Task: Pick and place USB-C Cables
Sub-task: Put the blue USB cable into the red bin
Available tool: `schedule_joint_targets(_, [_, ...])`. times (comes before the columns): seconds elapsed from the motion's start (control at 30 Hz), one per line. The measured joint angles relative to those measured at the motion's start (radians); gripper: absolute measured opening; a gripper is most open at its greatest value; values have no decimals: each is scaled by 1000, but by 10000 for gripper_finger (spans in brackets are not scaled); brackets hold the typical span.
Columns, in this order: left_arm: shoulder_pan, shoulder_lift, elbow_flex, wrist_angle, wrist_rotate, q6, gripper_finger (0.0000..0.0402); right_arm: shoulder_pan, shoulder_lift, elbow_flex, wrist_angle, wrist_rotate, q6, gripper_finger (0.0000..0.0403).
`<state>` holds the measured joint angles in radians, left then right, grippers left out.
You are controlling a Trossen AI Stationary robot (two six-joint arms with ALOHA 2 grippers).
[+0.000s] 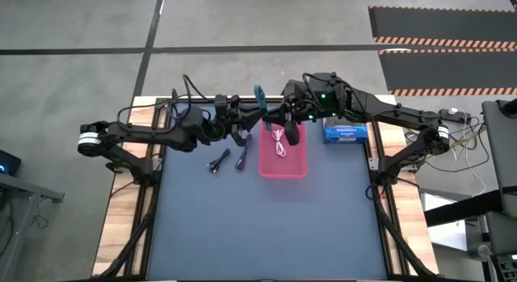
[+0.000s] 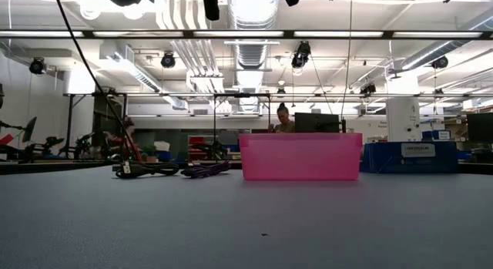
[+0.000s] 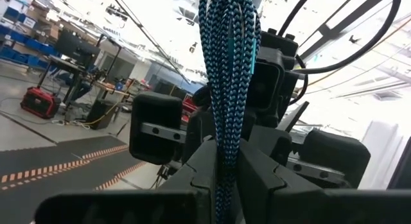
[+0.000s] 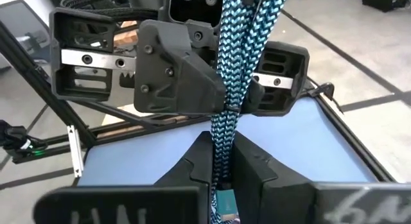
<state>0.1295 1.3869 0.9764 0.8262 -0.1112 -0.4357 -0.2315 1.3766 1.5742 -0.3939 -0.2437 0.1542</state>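
Note:
The teal cable (image 1: 260, 94) is a braided bundle held in the air between both grippers, above the table's far side next to the pink tray (image 1: 296, 166). My left gripper (image 1: 252, 114) and my right gripper (image 1: 275, 115) face each other, both shut on this cable. The white cable (image 1: 280, 141) lies inside the tray. The black cable (image 1: 218, 162) and the purple cable (image 1: 241, 159) lie on the mat left of the tray, and show in the low view as the black cable (image 2: 146, 169) and the purple cable (image 2: 204, 170). My left gripper pinches the teal cable's bundled strands (image 3: 226, 161) between its two fingers, lying across the bundle. It comes from the table's left, tipped upward. The bundle is lifted clear and runs on past the fingers (image 4: 183, 79). My right gripper pinches the same bundle near its connector end (image 4: 221, 161) between its two fingers, coming from the table's right and slanting down. The teal connector (image 4: 226, 202) sits back between the fingers. The bundle is clear of the table.
A blue box (image 1: 346, 133) stands on the table right of the tray, under the right arm. The dark mat (image 1: 266, 225) stretches toward the near edge. In the low view a person (image 2: 283, 119) stands in the room beyond the table, behind the tray (image 2: 300, 156).

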Motion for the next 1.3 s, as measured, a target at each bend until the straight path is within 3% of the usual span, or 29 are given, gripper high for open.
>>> schedule_joint_targets(0.1, [0, 0, -1, -7, -2, -3, 42, 0, 0, 0, -14, 1, 2, 22])
schedule_joint_targets(0.37, [0, -3, -3, -7, 16, -4, 139, -4, -7, 0, -33, 1, 31, 21])
schedule_joint_targets(0.53, [0, -49, -32, -69, 21, -3, 176, -22, -13, 16, -163, 13, 93, 20])
schedule_joint_targets(0.83, [7, -187, -51, -455, 23, 12, 182, -24, -13, 88, -406, 167, 355, 20])
schedule_joint_targets(1.07, [49, -322, -51, -705, 20, 135, 182, 45, 13, 97, -417, 248, 656, 21])
schedule_joint_targets(1.3, [54, -470, -51, -821, 22, 275, 183, 104, 115, 97, -426, 271, 871, 21])
